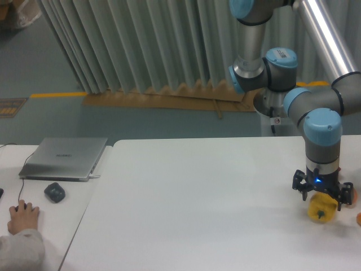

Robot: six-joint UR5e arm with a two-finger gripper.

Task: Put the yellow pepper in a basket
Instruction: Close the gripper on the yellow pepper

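Note:
The yellow pepper (pixel 320 209) is at the far right of the white table (pixel 197 203), glossy, with its dark stem end turned toward the camera. My gripper (pixel 321 196) points straight down over it. The jaws are open above the pepper. The pepper rests on the table. No basket is in view.
A small orange thing (pixel 359 218) sits at the right edge of the frame, next to the pepper. A bit of red (pixel 353 195) shows behind the gripper. On a second table to the left are a closed laptop (pixel 65 158), a dark mouse (pixel 54 192) and a person's hand (pixel 22 217).

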